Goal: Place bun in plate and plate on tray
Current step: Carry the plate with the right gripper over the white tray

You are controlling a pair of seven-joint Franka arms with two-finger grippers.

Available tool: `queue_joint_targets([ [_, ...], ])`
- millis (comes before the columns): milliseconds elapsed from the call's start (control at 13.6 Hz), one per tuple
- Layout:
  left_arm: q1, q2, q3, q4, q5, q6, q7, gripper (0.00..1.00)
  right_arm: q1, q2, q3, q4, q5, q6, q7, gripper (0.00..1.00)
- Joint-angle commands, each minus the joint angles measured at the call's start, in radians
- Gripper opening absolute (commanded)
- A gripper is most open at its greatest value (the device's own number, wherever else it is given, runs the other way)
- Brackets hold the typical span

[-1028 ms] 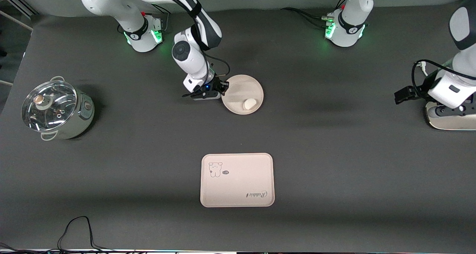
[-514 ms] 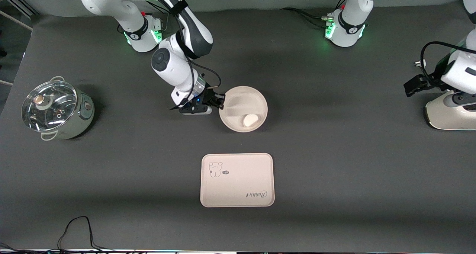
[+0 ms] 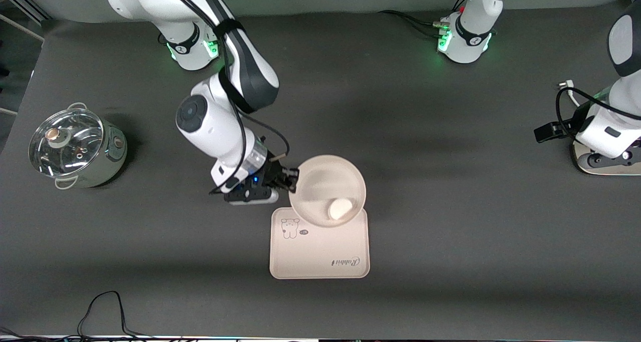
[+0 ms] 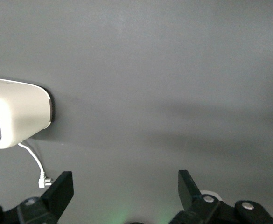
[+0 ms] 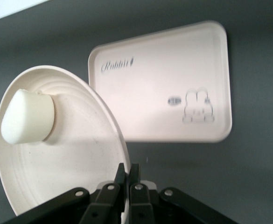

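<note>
My right gripper (image 3: 293,180) is shut on the rim of the round cream plate (image 3: 320,182) and holds it in the air, over the tray's edge that lies farther from the front camera. The off-white bun (image 3: 339,209) lies in the plate. In the right wrist view the plate (image 5: 71,172) is tilted, the bun (image 5: 28,116) rests against its rim, and my right gripper (image 5: 128,175) pinches the rim. The cream tray (image 3: 320,254) with rabbit drawing and "Rabbit" script lies on the table below; it also shows in the right wrist view (image 5: 164,79). My left gripper (image 4: 124,186) is open and empty, waiting over the left arm's end of the table.
A cream-white electric pot with a glass lid (image 3: 75,149) stands at the right arm's end of the table. A white toaster (image 3: 608,164) with a cord sits at the left arm's end and shows in the left wrist view (image 4: 15,114). A black cable (image 3: 102,307) lies near the front edge.
My right gripper has lifted the plate with the bun off the table and carried it toward the front camera, until it overlaps the tray's edge. The left arm shifted slightly.
</note>
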Motion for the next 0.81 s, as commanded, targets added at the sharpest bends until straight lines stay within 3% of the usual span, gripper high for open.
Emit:
queue_joint_targets([
  [0,-0.004,0.007,0.0,0.039,0.008,-0.034,0.018,1.0,-0.065,0.213,0.004,0.233,-0.001,-0.024,-0.006,0.0],
  [220,-0.009,0.01,-0.001,0.044,0.004,-0.037,0.015,1.0,-0.133,0.352,0.036,0.374,0.001,-0.024,-0.052,0.0],
  [514,-0.003,0.013,-0.001,0.044,0.001,-0.043,0.016,1.0,-0.248,0.413,0.154,0.381,-0.001,-0.011,-0.17,0.0],
  [734,-0.007,0.019,-0.001,0.044,0.001,-0.041,0.015,1.0,-0.251,0.458,0.167,0.393,0.002,0.054,-0.161,0.0],
])
